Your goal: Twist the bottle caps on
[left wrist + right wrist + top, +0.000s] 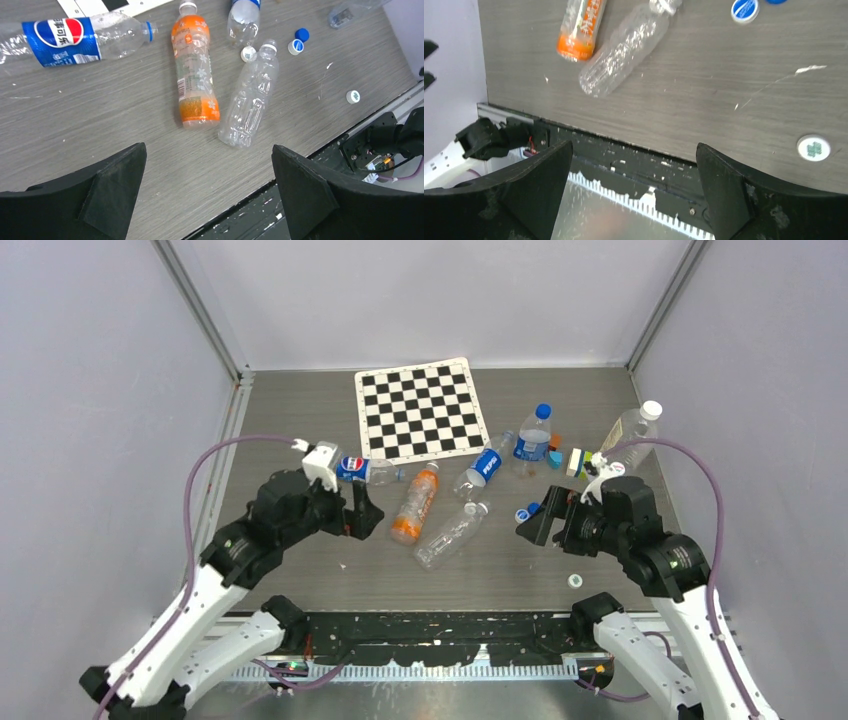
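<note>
Caps (301,34), round, blue or white, lie loose; left gripper (207,160) and right gripper (634,160) gape empty.

The grey wood-grain table (300,410) carries a checkerboard mat (420,410) at the back. In front of the mat four bottles lie on their sides: a Pepsi bottle (365,469) on the left, an orange bottle (414,503), a clear bottle (452,534) just beside it, and a blue-labelled bottle (486,465) behind these. To the right a blue-capped bottle (533,437) stands upright, with small blocks (555,455), a sponge (577,461) and a white-capped bottle (632,430) farther right, while two blue caps (522,513) lie loose near the clear bottle's neck and a white cap (575,580) lies alone near the front edge.
</note>
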Robot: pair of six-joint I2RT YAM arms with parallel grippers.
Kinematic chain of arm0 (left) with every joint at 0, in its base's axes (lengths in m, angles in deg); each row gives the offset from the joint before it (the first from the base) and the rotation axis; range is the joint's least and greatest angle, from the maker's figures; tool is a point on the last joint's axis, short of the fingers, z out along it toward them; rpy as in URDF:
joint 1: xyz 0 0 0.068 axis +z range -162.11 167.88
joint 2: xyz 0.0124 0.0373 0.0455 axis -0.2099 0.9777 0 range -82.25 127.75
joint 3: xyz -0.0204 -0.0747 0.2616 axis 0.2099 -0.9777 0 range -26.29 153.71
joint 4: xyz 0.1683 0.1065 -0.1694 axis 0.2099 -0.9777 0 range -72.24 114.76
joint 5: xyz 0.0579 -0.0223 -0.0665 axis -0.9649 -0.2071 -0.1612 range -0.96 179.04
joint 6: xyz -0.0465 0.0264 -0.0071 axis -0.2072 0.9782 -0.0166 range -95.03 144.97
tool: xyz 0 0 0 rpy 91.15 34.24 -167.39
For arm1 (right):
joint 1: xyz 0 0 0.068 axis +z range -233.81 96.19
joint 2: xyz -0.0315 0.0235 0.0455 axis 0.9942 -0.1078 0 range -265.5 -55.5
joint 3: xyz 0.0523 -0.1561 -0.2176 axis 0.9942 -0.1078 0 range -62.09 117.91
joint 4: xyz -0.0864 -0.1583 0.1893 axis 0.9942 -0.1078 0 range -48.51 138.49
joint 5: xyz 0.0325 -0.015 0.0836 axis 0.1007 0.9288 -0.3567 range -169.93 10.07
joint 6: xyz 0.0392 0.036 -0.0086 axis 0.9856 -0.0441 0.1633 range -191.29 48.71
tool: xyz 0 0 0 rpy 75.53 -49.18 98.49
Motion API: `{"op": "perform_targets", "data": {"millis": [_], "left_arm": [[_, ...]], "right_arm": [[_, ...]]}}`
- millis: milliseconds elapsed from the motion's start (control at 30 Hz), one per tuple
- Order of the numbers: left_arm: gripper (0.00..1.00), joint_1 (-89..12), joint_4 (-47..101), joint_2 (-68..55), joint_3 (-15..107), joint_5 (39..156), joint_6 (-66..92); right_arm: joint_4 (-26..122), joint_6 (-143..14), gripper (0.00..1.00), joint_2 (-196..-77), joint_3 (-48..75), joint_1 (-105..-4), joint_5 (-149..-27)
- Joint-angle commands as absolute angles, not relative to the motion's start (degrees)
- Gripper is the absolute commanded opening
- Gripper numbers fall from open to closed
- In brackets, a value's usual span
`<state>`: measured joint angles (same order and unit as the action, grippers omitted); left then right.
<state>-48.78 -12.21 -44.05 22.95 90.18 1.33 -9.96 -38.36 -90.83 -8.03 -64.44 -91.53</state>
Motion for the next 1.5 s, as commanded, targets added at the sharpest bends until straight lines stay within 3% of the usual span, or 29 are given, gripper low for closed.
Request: {"op": "perform_targets", "data": {"millis": [0,200,400,767,1267,1467], "left_arm": [[1.00,-48.7,-16.7,-34.3,30.6,92.2,-1.2],[1.00,-51.0,-13.4,-22.7,33.0,95.8,-5.1],[1.00,-65.7,-12.7,-7.8,41.2,81.9,2.0],[1.00,-74.8,-11.0,16.8,53.1,74.0,11.0],[0.93,-73.0,-1.0,25.0,48.8,76.5,10.0],[0.81,-72.3,3.7,24.5,45.0,79.2,8.9]], "right_arm": [[-13.4,-39.9,1.00,-91.1,-7.4,-64.6,-97.6],[-11.7,-38.4,1.00,-84.4,-12.8,-64.6,-95.5],[-10.4,-33.9,0.99,-83.9,-14.2,-64.6,-87.7],[-7.2,-31.1,0.94,-86.6,-15.4,-64.6,-77.6],[-3.3,-34.8,0.91,-88.6,-17.5,-64.6,-84.2],[-2.6,-35.3,0.91,-90.7,-17.0,-64.6,-82.0]]}}
